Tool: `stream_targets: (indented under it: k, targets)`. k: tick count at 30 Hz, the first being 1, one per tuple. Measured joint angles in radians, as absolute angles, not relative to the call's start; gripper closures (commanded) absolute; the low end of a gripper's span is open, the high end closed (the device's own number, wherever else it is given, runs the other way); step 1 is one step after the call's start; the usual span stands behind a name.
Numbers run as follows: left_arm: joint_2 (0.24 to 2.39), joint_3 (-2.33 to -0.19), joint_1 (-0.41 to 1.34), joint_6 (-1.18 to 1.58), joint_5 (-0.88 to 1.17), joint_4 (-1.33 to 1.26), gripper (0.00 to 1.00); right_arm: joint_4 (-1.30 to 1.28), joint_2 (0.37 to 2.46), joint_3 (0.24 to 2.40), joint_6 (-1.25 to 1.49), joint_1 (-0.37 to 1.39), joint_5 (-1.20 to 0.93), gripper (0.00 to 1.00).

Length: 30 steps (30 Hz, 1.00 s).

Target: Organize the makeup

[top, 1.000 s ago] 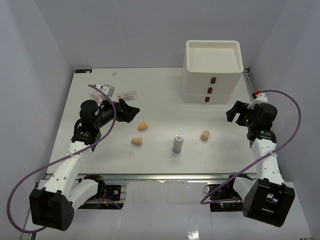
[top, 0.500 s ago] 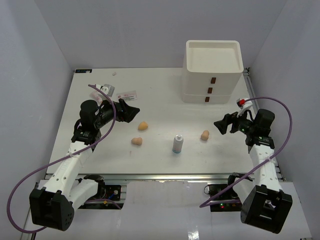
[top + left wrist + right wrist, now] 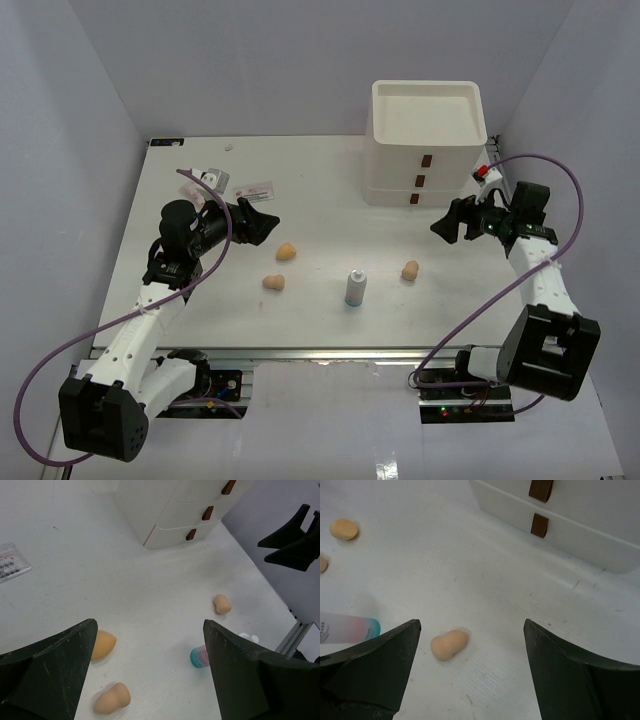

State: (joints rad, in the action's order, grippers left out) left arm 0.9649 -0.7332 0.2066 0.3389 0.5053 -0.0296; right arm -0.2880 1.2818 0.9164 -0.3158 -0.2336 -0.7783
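Note:
Three tan sponges lie on the white table: one [image 3: 285, 251] and a second [image 3: 274, 283] at centre left, a third [image 3: 410, 270] at centre right. The white bottle [image 3: 355, 288] with bluish base stands between them. Two flat packets [image 3: 255, 190] lie at the back left. My left gripper [image 3: 262, 226] is open, hovering left of the two sponges [image 3: 102, 645]. My right gripper [image 3: 447, 228] is open, above and right of the third sponge [image 3: 449, 644]. Neither holds anything.
The big white drawer unit [image 3: 425, 140] stands at the back right, its drawers shut and its top tray open; its front [image 3: 570, 510] is just beyond my right gripper. The purple cables loop beside both arms. The table's near edge [image 3: 330, 350] runs along the arm bases.
The right arm has swung from the table's right edge inward and toward the back, its gripper now pointing left just before the drawer unit. The left arm and the makeup have not moved.

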Motion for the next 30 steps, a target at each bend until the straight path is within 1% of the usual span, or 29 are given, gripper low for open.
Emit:
stream_targets:
  k: [3, 6, 9, 10, 12, 17, 22, 30]
  targets:
    - [0.965, -0.733, 0.207, 0.339, 0.505, -0.030, 0.02, -0.287, 1.348, 0.969, -0.306, -0.228, -0.792, 0.10]
    - [0.965, -0.733, 0.207, 0.339, 0.505, -0.030, 0.02, -0.233, 1.359, 0.971, -0.235, -0.199, -0.761, 0.09]
    - [0.965, -0.733, 0.207, 0.339, 0.505, -0.030, 0.02, -0.142, 1.359, 0.973, -0.142, -0.122, -0.674, 0.05]
    - [0.965, -0.733, 0.207, 0.339, 0.505, -0.030, 0.02, -0.113, 1.361, 0.977, -0.105, -0.091, -0.628, 0.02]
    - [0.965, -0.733, 0.207, 0.338, 0.505, -0.030, 0.02, -0.070, 1.372, 0.997, -0.037, -0.033, -0.546, 0.00]
    - [0.966, -0.733, 0.207, 0.338, 0.504, -0.029, 0.02, 0.008, 1.432, 1.069, 0.115, 0.087, -0.339, 0.13]
    - [0.966, -0.733, 0.207, 0.337, 0.500, -0.028, 0.02, 0.045, 1.499, 1.110, 0.205, 0.120, -0.170, 0.23]
    - [0.966, -0.733, 0.207, 0.337, 0.497, -0.026, 0.02, 0.073, 1.548, 1.147, 0.223, 0.118, -0.024, 0.27]
